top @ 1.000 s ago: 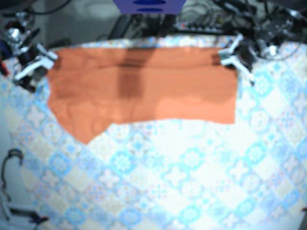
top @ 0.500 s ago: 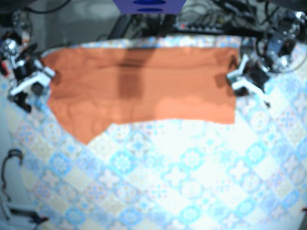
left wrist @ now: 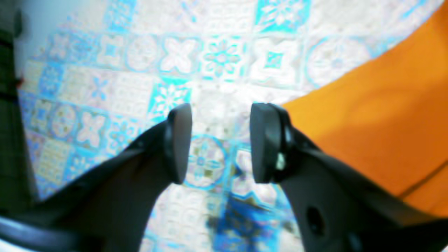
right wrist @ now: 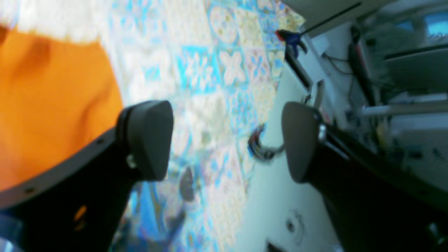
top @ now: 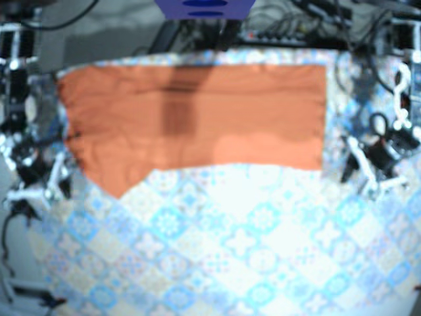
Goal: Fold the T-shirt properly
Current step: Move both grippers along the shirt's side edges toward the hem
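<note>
As left end effector [left wrist: 220, 140] and right end effector [right wrist: 227, 140] gape, T-shirt [top: 197, 118] edges lie ungripped.

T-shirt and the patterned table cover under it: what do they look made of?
T-shirt: orange, matte, apparently soft knit fabric; it lies limp with shallow wrinkles, and a stitched seam line shows in the left wrist view. Table cover: blue tile print, washed out bright mid-table, so perhaps slightly glossy. It could be cloth or vinyl; the blur leaves that open.

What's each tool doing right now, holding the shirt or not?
Left tool: open, empty, beside the T-shirt.
Right tool: open, empty.
</note>
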